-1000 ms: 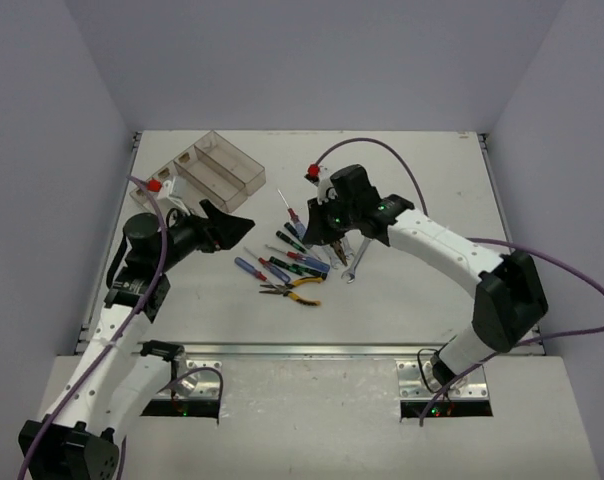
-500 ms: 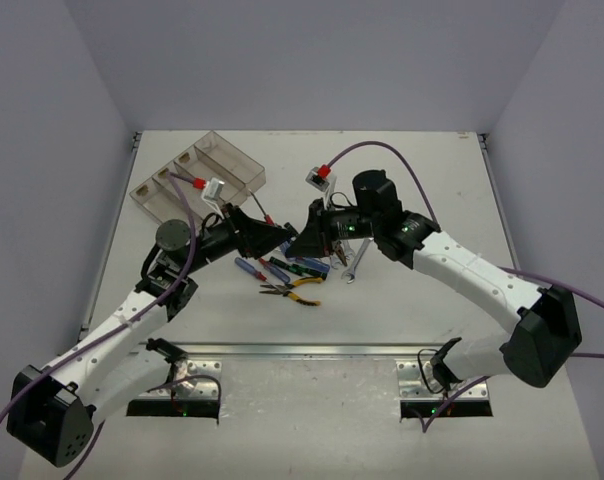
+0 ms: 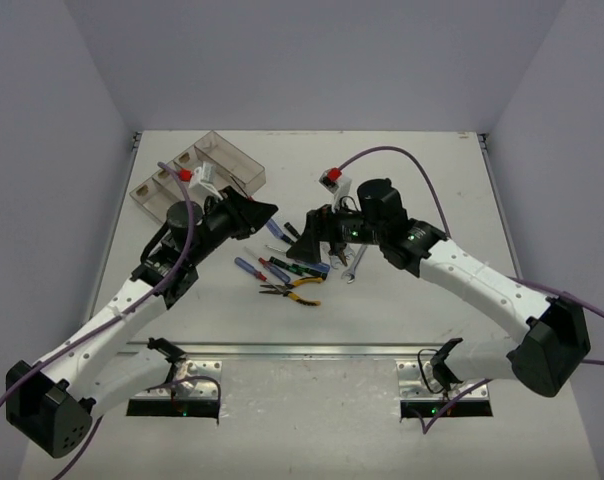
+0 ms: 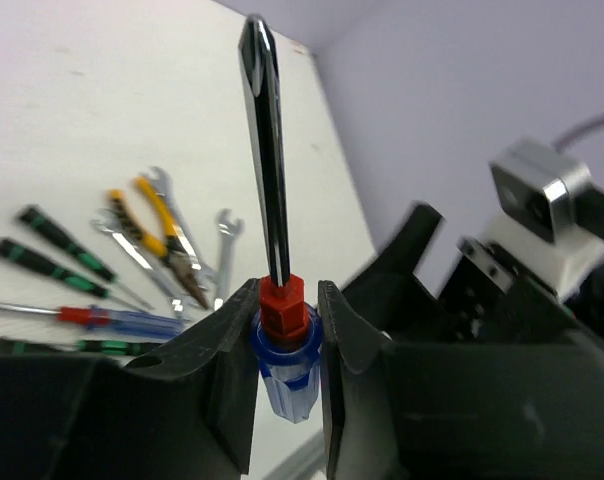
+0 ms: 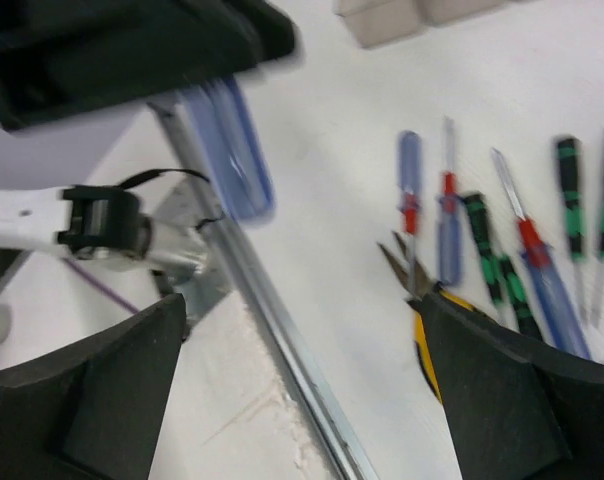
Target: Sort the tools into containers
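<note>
My left gripper [image 4: 284,320] is shut on a blue clear-handled screwdriver [image 4: 266,150] just below its red collar, shaft pointing back toward the wrist camera. From above, the left gripper [image 3: 265,213] hovers over the table with the blue handle [image 3: 275,229] sticking out toward my right gripper [image 3: 305,238]. The right gripper [image 5: 302,390] stands wide open with nothing between its fingers, and the blue handle [image 5: 229,150] hangs just beyond them. The other tools [image 3: 294,266] lie in a loose pile below both grippers. The clear containers [image 3: 198,171] sit at the back left.
Yellow-handled pliers [image 3: 298,290] lie nearest the front of the pile, and silver wrenches [image 3: 351,266] are on its right side. Green-black screwdrivers [image 5: 494,262] and a blue one [image 5: 410,172] lie side by side. A metal rail [image 3: 302,350] runs along the table's near edge.
The two grippers came together over the pile. The left one closed on the blue screwdriver, the right one opened and let go of it, and the left has drawn back slightly.
</note>
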